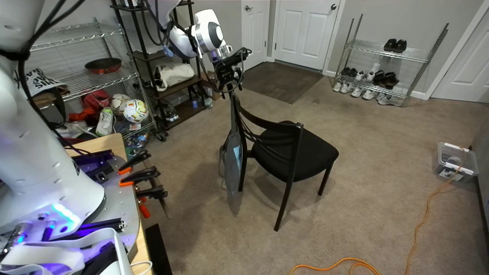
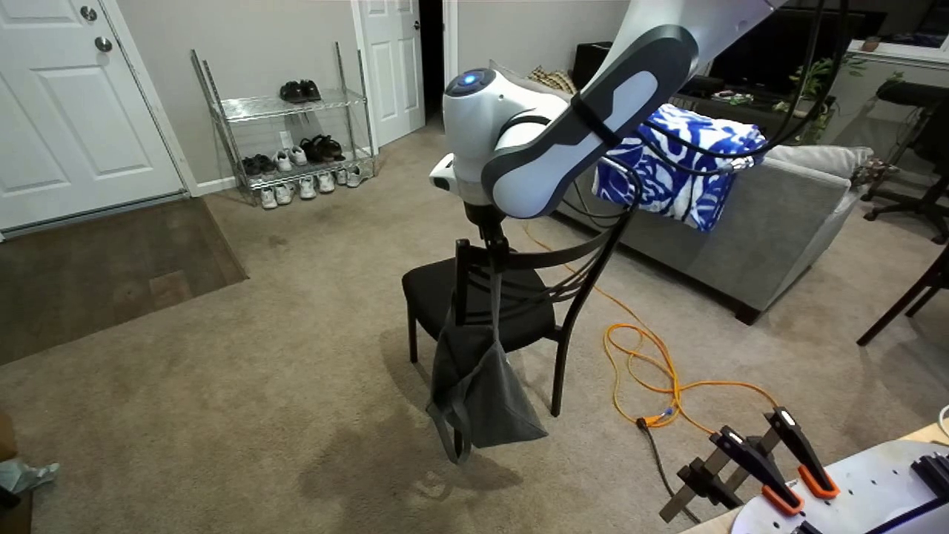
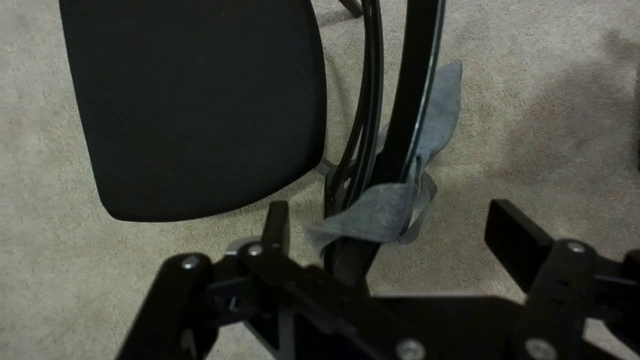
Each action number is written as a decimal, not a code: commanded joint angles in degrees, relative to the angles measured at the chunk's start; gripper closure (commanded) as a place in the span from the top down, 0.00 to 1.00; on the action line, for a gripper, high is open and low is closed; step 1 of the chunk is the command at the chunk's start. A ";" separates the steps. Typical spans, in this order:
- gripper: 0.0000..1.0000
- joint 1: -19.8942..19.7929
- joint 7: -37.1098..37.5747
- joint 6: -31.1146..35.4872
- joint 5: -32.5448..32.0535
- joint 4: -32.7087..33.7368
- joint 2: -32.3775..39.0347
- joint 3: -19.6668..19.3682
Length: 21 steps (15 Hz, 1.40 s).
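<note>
My gripper (image 3: pixel 392 225) is open, with its two black fingers wide apart in the wrist view. It points down over the backrest of a black chair (image 3: pixel 200 105). The end of the top rail and a grey strap (image 3: pixel 377 212) looped over it lie between the fingers as seen from the wrist. Whether a finger touches them I cannot tell. The strap belongs to a grey cloth bag (image 2: pixel 493 400), which hangs behind the chair above the carpet. The bag also shows edge-on in an exterior view (image 1: pixel 232 164). The gripper (image 1: pixel 230 91) is at the top of the chair back in both exterior views.
A table (image 1: pixel 142 244) with clamps (image 1: pixel 139 175) stands by the robot base. Wire shelves (image 1: pixel 95 78) and a dark rack (image 1: pixel 179 84) stand beyond it. A grey sofa (image 2: pixel 741 237), an orange cord (image 2: pixel 671 371), a shoe rack (image 1: pixel 389 53) and a plastic box (image 1: pixel 454 160) are around the chair.
</note>
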 commanded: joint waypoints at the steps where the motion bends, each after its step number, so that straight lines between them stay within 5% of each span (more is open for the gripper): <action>1: 1.00 -0.75 -1.17 -0.92 1.45 -0.93 -1.30 0.57; 4: 1.00 -0.52 -1.38 -0.85 1.22 -0.68 -0.98 0.71; 6: 0.73 -0.61 -1.47 -0.16 1.02 -0.95 -1.15 0.87; 17: 0.03 0.11 1.97 3.06 -0.82 -4.40 -6.51 -0.01; 18: 0.01 0.04 1.80 2.78 -0.63 -4.29 -6.73 0.05; 19: 0.39 0.05 1.39 2.19 -0.40 -4.04 -6.77 0.13; 21: 0.36 0.02 0.71 1.49 0.09 -3.53 -6.43 0.40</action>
